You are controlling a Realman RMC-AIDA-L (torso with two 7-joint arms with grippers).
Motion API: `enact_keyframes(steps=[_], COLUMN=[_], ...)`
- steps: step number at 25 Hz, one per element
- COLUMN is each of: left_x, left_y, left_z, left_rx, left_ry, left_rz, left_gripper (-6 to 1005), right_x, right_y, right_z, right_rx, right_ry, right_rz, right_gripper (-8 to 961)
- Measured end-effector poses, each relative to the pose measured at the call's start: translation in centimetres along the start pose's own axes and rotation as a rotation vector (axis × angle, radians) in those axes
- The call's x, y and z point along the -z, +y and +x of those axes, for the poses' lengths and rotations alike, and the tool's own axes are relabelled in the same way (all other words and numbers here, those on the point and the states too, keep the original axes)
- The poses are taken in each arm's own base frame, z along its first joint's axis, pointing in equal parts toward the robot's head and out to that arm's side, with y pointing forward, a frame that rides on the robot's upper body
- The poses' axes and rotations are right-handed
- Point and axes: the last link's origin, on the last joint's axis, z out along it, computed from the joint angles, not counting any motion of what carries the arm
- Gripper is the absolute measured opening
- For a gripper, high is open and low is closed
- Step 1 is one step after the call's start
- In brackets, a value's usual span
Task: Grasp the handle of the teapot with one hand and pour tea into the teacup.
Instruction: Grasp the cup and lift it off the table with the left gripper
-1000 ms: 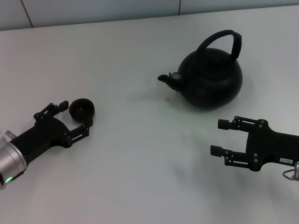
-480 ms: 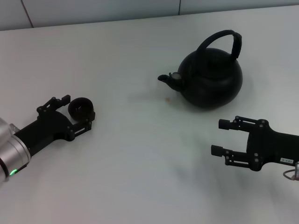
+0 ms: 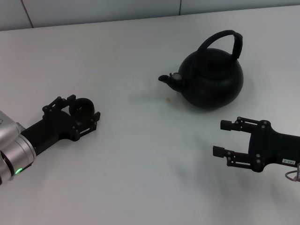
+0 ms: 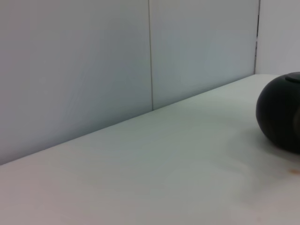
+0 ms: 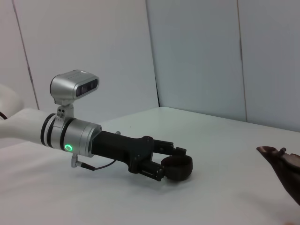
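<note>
The matte-black teapot (image 3: 211, 80) stands at the back right, its spout (image 3: 165, 78) pointing left. Its arched black handle (image 3: 224, 38) rises over it, untouched. The small black teacup (image 3: 84, 106) sits at the left between the fingers of my left gripper (image 3: 82, 112), which is open and straddles it closely. The right wrist view shows the same: the left gripper (image 5: 164, 161) around the teacup (image 5: 179, 168). My right gripper (image 3: 220, 138) is open and empty, in front of the teapot and well apart from it. The teapot's body shows in the left wrist view (image 4: 281, 110).
A white table (image 3: 140, 154) carries everything. A small brownish spot (image 3: 168, 99) lies under the spout. A pale wall (image 3: 93, 9) runs along the table's far edge. The teapot's spout tip shows in the right wrist view (image 5: 280, 161).
My left gripper has slid forward so its fingers now lie on both sides of the teacup. The right gripper and the teapot have stayed where they were.
</note>
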Motion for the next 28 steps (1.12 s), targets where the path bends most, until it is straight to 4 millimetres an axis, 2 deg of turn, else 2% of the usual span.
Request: enact_keyframes(steps=[9,12,28], left_x=[-0.3,-0.4,-0.2], left_y=[-0.3,-0.3,0.3], left_z=[0.1,0.1,1.3], left_rx=[0.002,0.001,0.003], left_ry=[-0.009,-0.011,0.066], left_rz=[0.013,0.014,-0.039], left_gripper=[860,693,690], right_x=[0.1,0.1,0.2], right_y=[-0.1,-0.1,0.0], right_z=[0.0,0.0,0.0], right_rx=[0.002,0.002,0.001], right_ry=[0.002,0.002,0.003], right_rz=[0.001,0.002,0.005], right_gripper=[721,721,721])
